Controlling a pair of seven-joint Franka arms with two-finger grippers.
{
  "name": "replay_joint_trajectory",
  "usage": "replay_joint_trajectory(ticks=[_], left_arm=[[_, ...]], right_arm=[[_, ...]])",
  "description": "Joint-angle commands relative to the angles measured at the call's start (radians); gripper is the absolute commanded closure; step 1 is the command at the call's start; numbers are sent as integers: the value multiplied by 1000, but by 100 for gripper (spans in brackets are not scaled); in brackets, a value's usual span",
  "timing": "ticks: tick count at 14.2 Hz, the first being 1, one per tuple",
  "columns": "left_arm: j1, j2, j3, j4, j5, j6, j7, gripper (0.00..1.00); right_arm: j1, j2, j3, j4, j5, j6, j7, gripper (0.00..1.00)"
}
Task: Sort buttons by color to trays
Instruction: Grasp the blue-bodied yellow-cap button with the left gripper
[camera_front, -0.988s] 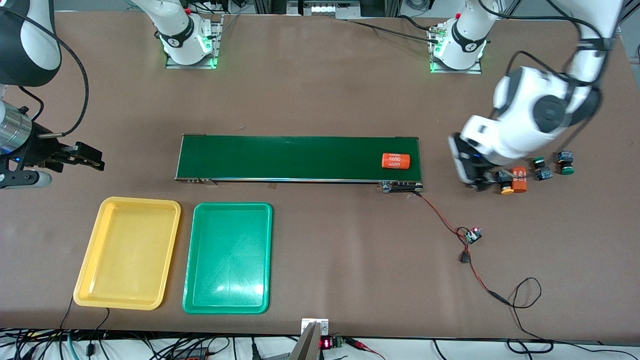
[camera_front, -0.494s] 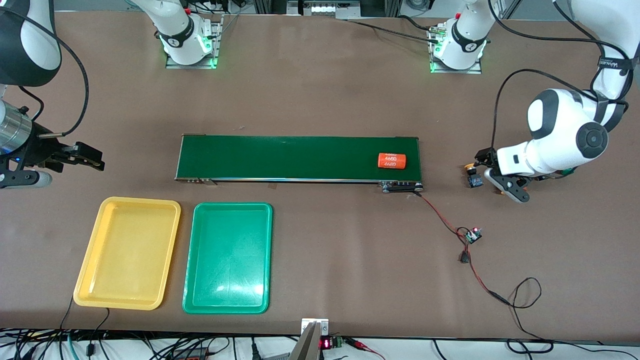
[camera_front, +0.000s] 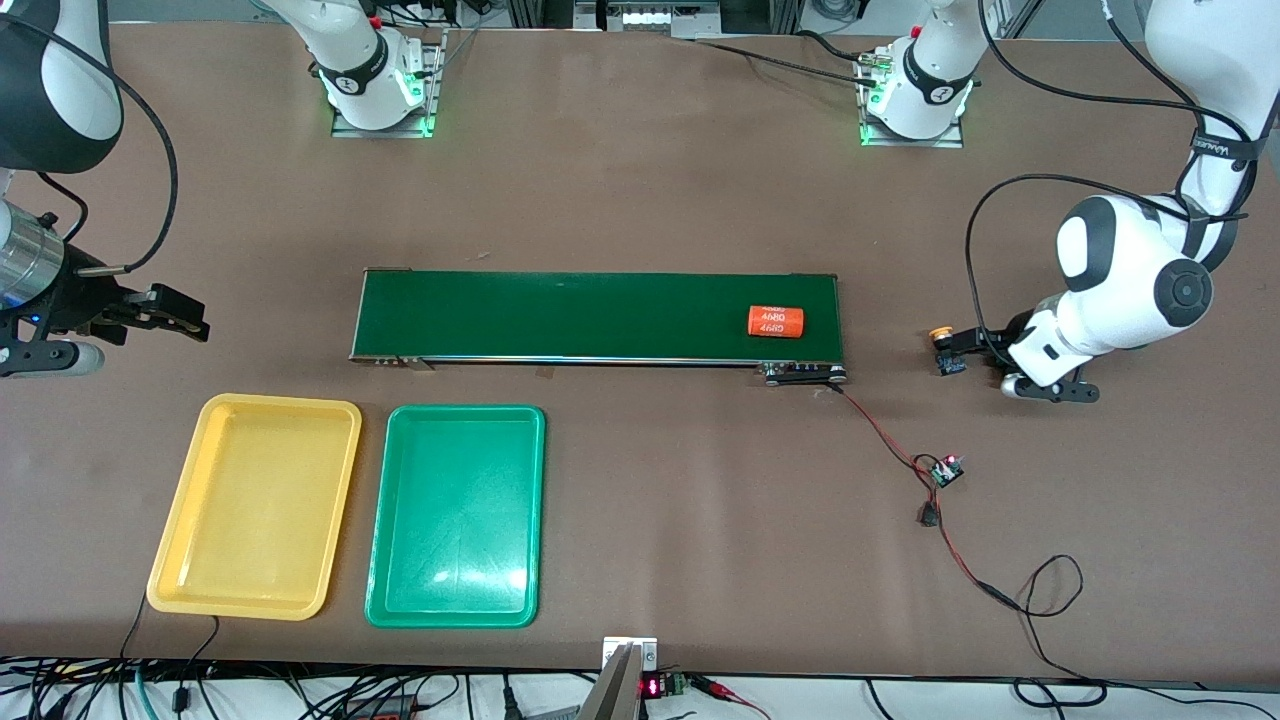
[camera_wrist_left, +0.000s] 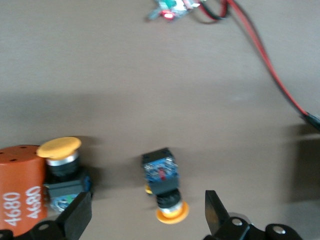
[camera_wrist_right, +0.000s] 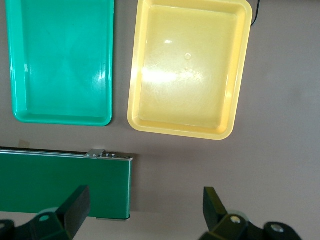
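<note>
You see the right gripper (camera_front: 170, 318) up over bare table at the right arm's end, its jaws spread wide and holding nothing; that arm waits. In its wrist view the two fingers (camera_wrist_right: 75, 206) stand far apart above the end of the conveyor belt (camera_wrist_right: 62, 184). Just nearer the front camera lie the yellow tray (camera_front: 335, 480) and, beside it toward the left arm's end, the green tray (camera_front: 530, 500), both with nothing in them. Farther from the camera than the trays runs the conveyor belt, and on it, close to its left-arm end, lies an orange cylinder (camera_front: 776, 321) marked 4680.

Past the belt's end you find one yellow-capped button (camera_front: 945, 350) lying on its side on the table. The left gripper (camera_front: 985, 352) is low beside it, jaws wide and gripping nothing. In the left wrist view that button (camera_wrist_left: 162, 185) sits between the spread fingers (camera_wrist_left: 216, 212), touching neither. A second yellow-capped button (camera_wrist_left: 61, 167) lies on its side by the other finger, against a second orange cylinder (camera_wrist_left: 20, 187)
</note>
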Motion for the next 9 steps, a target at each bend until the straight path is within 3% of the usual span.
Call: replay_joint_trajectory(ticks=[1, 9], left_arm=[[-13, 37, 7, -2, 10, 55, -35, 0], [-43, 95, 7, -21, 13, 139, -122, 0]], right_arm=[[-4, 4, 3, 10, 8, 0, -2, 0], [-6, 4, 3, 10, 9, 0, -4, 0]])
